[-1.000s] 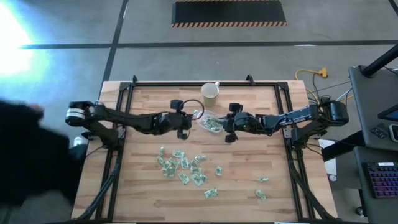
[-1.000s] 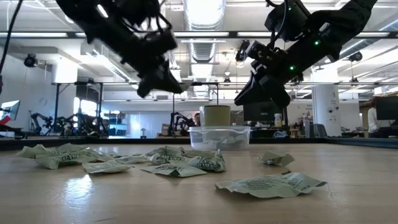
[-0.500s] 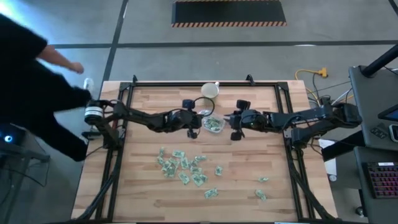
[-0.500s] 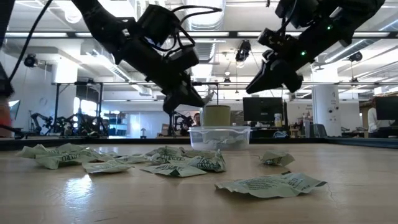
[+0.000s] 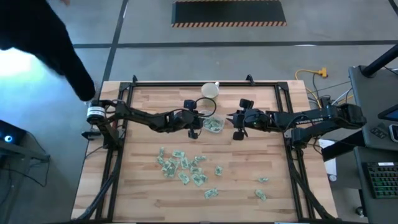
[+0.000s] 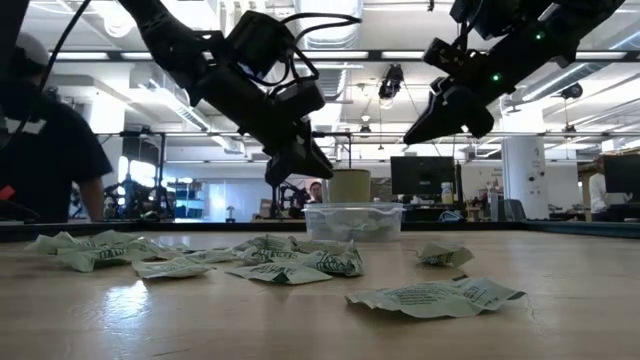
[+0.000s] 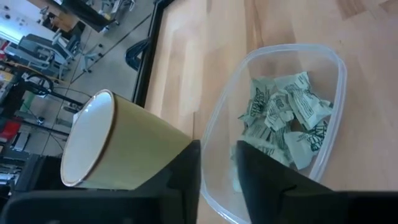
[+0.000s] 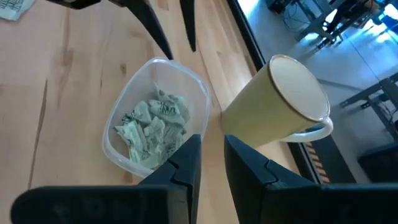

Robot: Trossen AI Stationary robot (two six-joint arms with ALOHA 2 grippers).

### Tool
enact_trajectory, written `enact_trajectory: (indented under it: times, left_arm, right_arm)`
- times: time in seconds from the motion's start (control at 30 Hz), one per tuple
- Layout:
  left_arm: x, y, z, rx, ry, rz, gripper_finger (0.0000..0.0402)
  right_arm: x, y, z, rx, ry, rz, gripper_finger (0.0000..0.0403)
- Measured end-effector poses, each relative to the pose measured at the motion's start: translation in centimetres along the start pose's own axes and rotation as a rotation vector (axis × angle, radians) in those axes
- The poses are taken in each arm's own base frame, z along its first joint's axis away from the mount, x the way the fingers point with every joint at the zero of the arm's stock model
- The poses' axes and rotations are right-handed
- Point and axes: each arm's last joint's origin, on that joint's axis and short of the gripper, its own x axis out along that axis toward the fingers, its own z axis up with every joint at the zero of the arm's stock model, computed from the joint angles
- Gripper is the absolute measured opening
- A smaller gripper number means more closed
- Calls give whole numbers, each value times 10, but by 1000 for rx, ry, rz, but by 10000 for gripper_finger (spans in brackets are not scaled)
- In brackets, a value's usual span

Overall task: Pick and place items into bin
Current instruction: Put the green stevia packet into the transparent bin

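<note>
The clear bin [image 5: 214, 125] stands at the table's middle, toward the far side, with several pale-green packets [image 7: 283, 118] in it. Several more packets [image 5: 185, 168] lie loose on the wood nearer the front. My left gripper [image 5: 199, 124] hovers open just left of the bin's rim and above it, nothing between its fingers [image 7: 186, 168]. My right gripper [image 5: 236, 124] hangs open to the bin's right, higher up [image 6: 425, 130], and also holds nothing.
A cream cup [image 5: 209, 91] with a handle stands just behind the bin. Two stray packets [image 5: 261, 188] lie at the front right. A black frame [image 5: 118, 124] runs along the table's edges. A person in dark clothing [image 6: 40, 150] stands beyond the table's left side.
My left gripper has gone right toward the bin and sunk lower over its left rim. My right gripper has drawn back from the bin toward the table's right edge and risen. The person at the far left has shifted about.
</note>
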Motion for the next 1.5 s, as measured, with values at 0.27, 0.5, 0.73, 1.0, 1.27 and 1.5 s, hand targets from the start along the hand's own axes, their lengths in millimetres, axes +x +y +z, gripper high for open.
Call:
enact_trajectory:
  times: [0.27,0.5,0.73,1.0,1.27,1.5]
  left_arm:
    - [-10,4,5,5,-1,-1,136]
    - [-42,7,5,9,83,-71,137]
    - [-74,11,-3,-97,144,-114,137]
    - [-87,4,-19,-136,147,-122,137]
    - [-86,3,-21,-142,117,-109,137]
    - [-86,4,-19,-150,99,-100,137]
  right_arm:
    - [0,6,-2,35,-13,182,60]
    - [-6,19,0,157,-68,618,66]
    - [-18,40,-14,315,209,758,61]
    - [-48,76,-4,427,415,843,63]
    - [-97,110,3,454,576,691,63]
    - [-131,136,-11,528,625,587,63]
